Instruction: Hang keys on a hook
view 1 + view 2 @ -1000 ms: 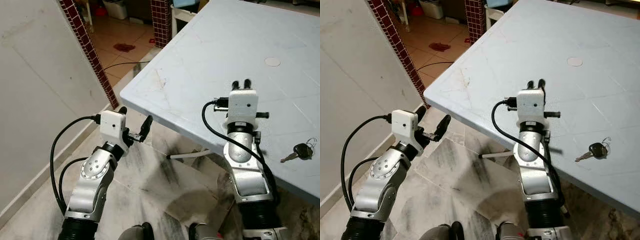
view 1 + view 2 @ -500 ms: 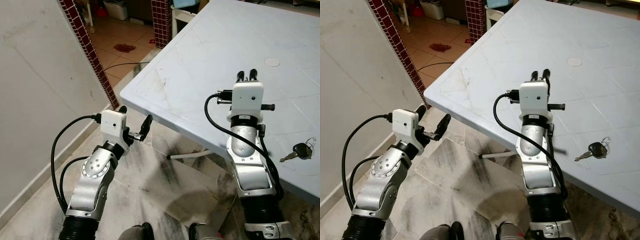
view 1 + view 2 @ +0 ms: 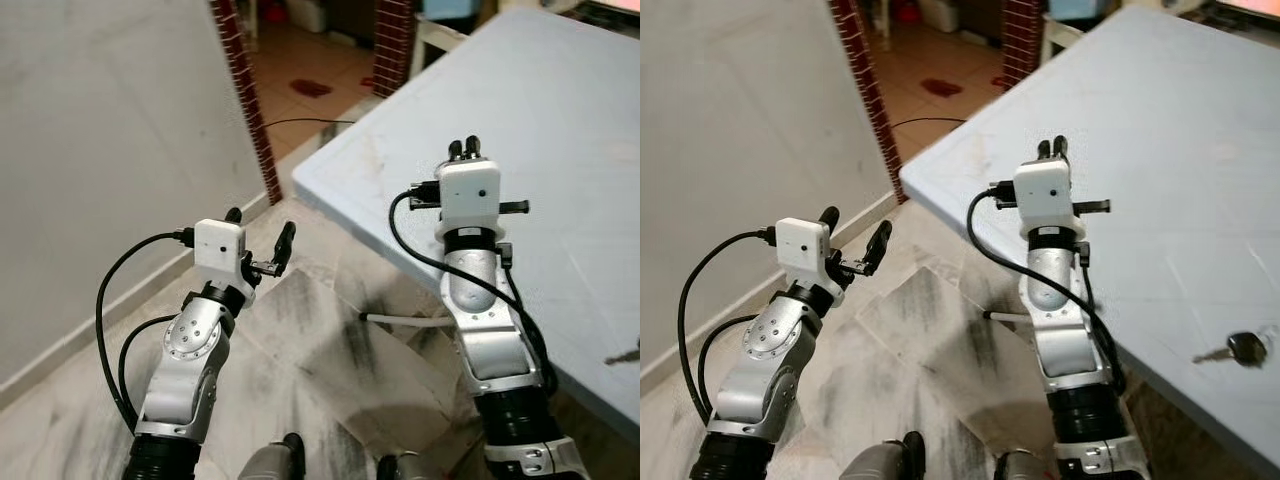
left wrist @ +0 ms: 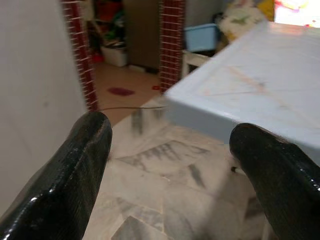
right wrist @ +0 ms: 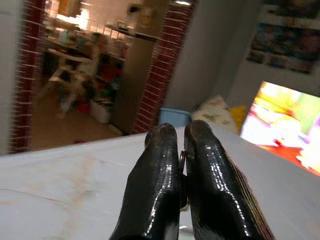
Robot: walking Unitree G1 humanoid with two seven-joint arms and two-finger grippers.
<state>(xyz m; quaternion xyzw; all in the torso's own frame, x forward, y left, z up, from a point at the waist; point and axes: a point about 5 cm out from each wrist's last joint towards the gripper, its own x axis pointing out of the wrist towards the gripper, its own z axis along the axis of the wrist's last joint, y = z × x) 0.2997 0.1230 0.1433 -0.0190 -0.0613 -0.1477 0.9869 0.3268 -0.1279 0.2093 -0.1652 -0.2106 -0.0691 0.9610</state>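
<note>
Right eye view gives me the black-headed key on its small metal ring [image 3: 1232, 349], lying flat on the pale blue plastic counter [image 3: 1180, 150] near the edge closest to me, well off to the right of my right arm. In the left eye view I can barely catch it at the frame's right border.

My right gripper [image 3: 464, 149] is raised above the counter, near its front corner and well apart from the key. Its two long black fingers [image 5: 160, 185] are close together side by side; in the right wrist view they are slightly apart and have a small thin metal ring between them.

My left gripper [image 3: 259, 232] hangs over the grey marbled floor tiles [image 3: 320, 350], off the counter's left side, beside the plain white wall [image 3: 100, 120]. Its fingers [image 4: 75, 170] stand wide apart with nothing in them; the left wrist view looks between them at the counter's corner and the floor beneath it.

Past the wall I see a dark red tiled pillar [image 3: 245, 90] and an orange-tiled room behind it, with a thin black cable [image 3: 305, 122] lying across the floor there.
</note>
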